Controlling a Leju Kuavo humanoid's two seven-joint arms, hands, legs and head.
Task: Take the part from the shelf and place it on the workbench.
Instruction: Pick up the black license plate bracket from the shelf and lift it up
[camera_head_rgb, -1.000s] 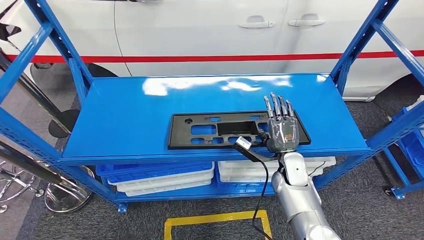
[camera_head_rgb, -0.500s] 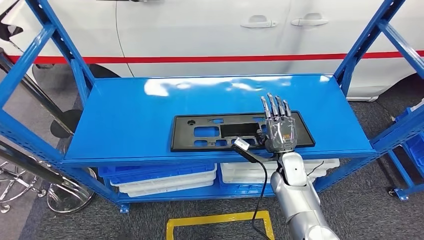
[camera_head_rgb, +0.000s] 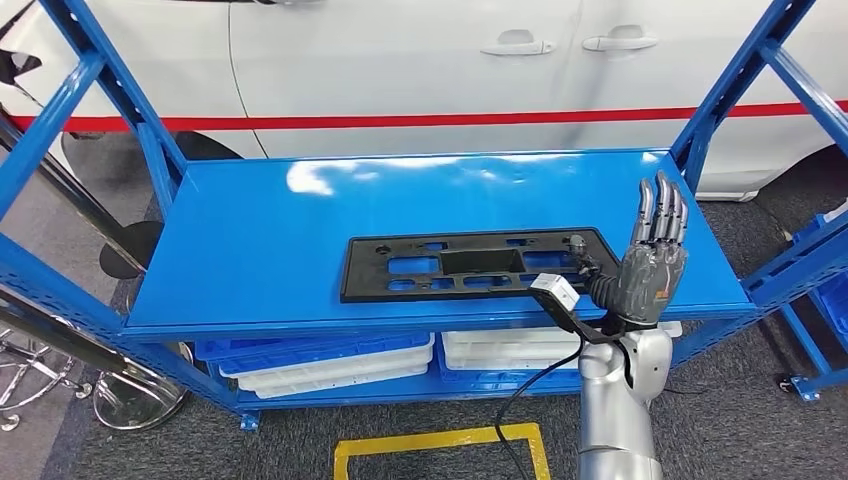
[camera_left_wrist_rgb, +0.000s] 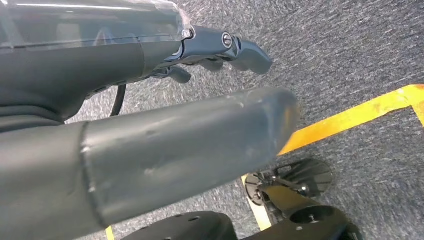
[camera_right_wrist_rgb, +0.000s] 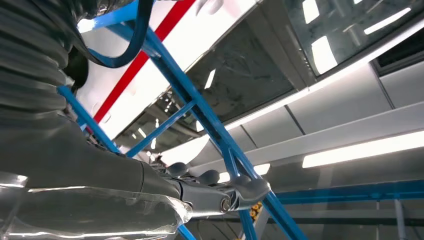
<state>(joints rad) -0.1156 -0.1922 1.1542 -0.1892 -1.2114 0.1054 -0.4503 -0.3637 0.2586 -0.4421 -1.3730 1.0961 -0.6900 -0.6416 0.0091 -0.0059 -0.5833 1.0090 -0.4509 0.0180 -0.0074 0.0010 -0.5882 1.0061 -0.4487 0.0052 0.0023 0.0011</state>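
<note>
- The right hand (camera_head_rgb: 652, 262) stood upright over the right end of the blue shelf (camera_head_rgb: 250, 240), fingers (camera_head_rgb: 660, 215) straight, pointing up and held close together, with nothing in them.
- The black plastic part (camera_head_rgb: 470, 268), a long flat panel with cut-out windows, lay flat on the shelf near its front edge; its right end sat just beside the thumb side of that hand, below the fingertips.
- From where I stood I could not tell whether the thumb touched the part's end.
- A small white camera block (camera_head_rgb: 555, 291) on a black stalk stuck out from the right wrist, over the part's front edge.
- The left hand (camera_left_wrist_rgb: 150, 100) hung down above grey carpet (camera_left_wrist_rgb: 360, 55) and a yellow floor line (camera_left_wrist_rgb: 350, 117); its fingers (camera_left_wrist_rgb: 240, 50) were lightly curled and held nothing.
- Beyond the right fingers, past the shelf, stood a white car (camera_head_rgb: 420, 70) with a red stripe.
- Below the shelf, blue and white trays (camera_head_rgb: 330, 358) were stacked.
</note>
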